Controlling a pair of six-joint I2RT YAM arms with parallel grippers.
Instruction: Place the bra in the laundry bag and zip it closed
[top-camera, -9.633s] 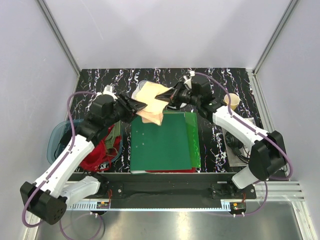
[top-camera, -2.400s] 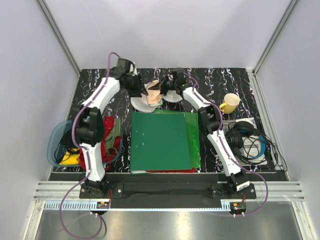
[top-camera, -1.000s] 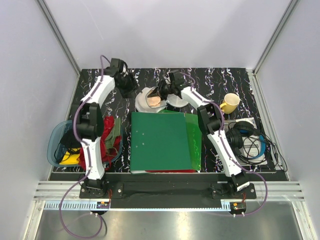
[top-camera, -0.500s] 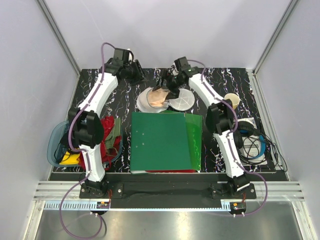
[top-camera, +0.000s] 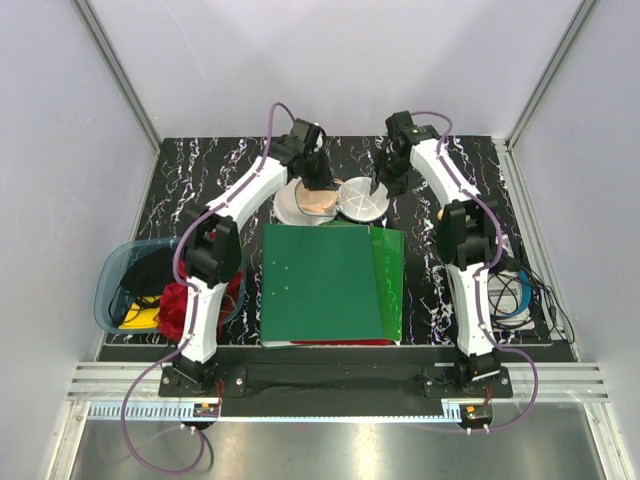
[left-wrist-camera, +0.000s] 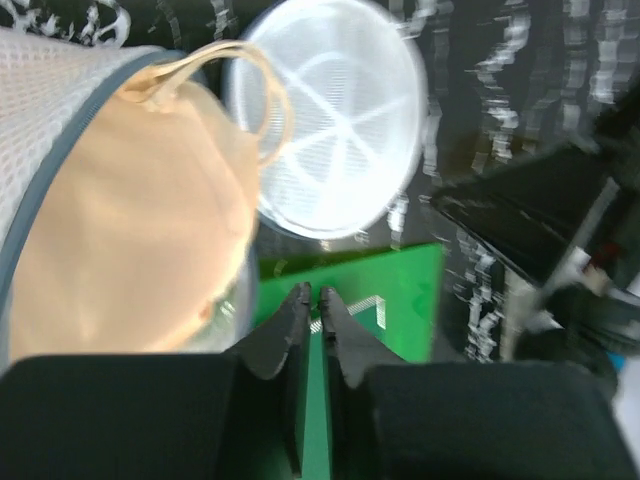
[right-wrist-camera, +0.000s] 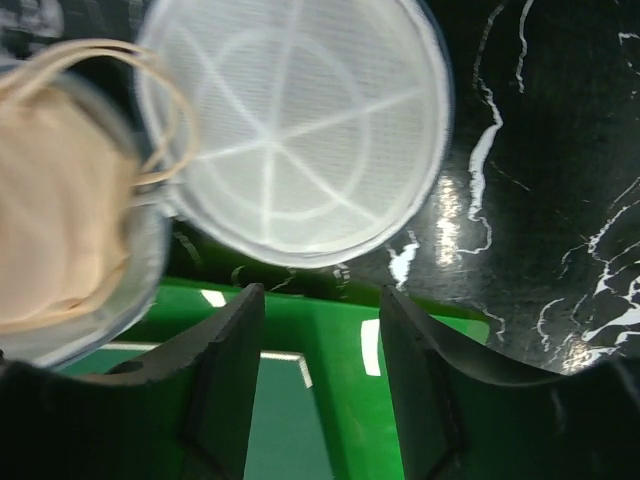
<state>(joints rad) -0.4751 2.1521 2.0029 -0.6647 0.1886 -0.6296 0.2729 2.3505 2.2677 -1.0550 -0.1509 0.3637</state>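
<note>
The laundry bag (top-camera: 300, 207) lies unzipped at the back of the table, its two round white mesh halves side by side. The peach bra (top-camera: 316, 201) sits bunched in the left half (left-wrist-camera: 50, 100), a strap loop curling over the rim. The right half (top-camera: 362, 199) is a flat mesh disc (right-wrist-camera: 300, 130). My left gripper (top-camera: 319, 180) hovers over the bra (left-wrist-camera: 120, 250), and in the wrist view the left gripper (left-wrist-camera: 312, 293) is shut on nothing. My right gripper (top-camera: 384, 183) hangs open beside the flat disc. Between the tips of the right gripper (right-wrist-camera: 320, 295) only green folder shows, with the bra (right-wrist-camera: 50, 220) left of it.
A green folder (top-camera: 325, 285) lies just in front of the bag. A translucent blue tub (top-camera: 118, 290) and a red cloth (top-camera: 183, 302) sit at the left edge. Headphones and cables (top-camera: 512, 292) are at the right, behind the right arm.
The left gripper swung from the back left to above the bra and closed. The right gripper drew off to the right of the bag. The bra has sunk lower in its half.
</note>
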